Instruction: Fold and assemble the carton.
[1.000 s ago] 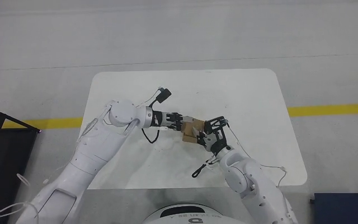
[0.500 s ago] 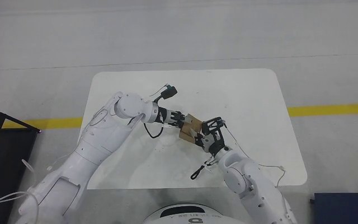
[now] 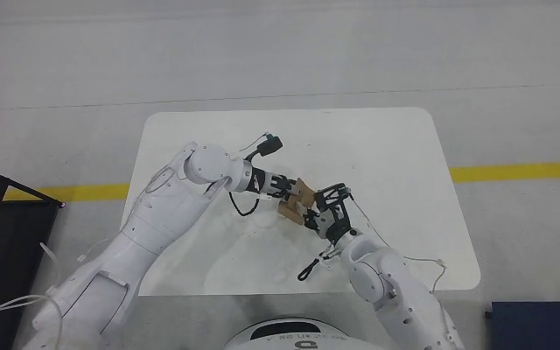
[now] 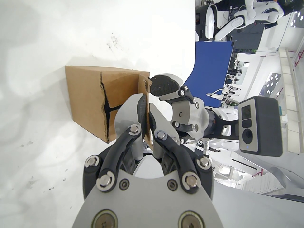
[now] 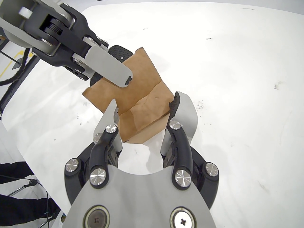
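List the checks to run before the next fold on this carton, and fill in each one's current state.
1. Left gripper shut on the carton: ok. It pinches a panel edge.
2. Right gripper hold on the carton: cannot tell. The carton's end sits inside it, but contact is unclear.
3. Carton end face closed: not ok. A ragged dark gap runs across it in the left wrist view.
4. Grippers not colliding: ok. They are close, but a gap shows between them in the right wrist view.
5. Carton resting on the table: cannot tell.
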